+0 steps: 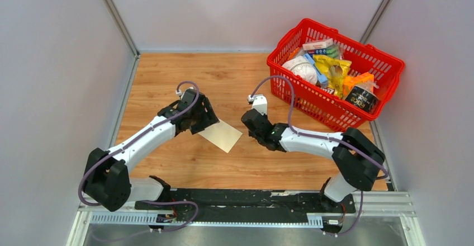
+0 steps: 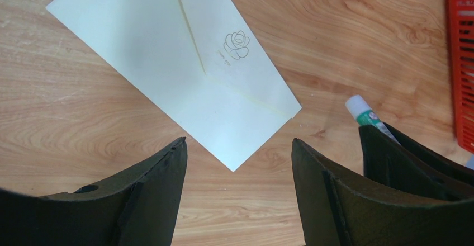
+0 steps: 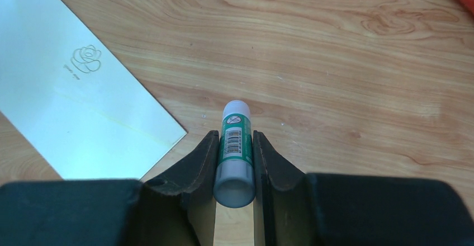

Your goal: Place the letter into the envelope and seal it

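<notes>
Risk: right end effector [image 3: 235, 138] clamps glue stick [image 3: 235, 120], left end effector [image 2: 239, 142] hangs spread and empty by envelope [image 2: 162, 67], so unpinned envelope may skid on table [image 3: 346, 61] under glue pressure.

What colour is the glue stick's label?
Green, with a white cap; the glue stick shows best in the right wrist view.

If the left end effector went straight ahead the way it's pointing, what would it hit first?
Probably the envelope, flat on the table, its near corner straight ahead of the open left end effector; depth is unclear.
</notes>
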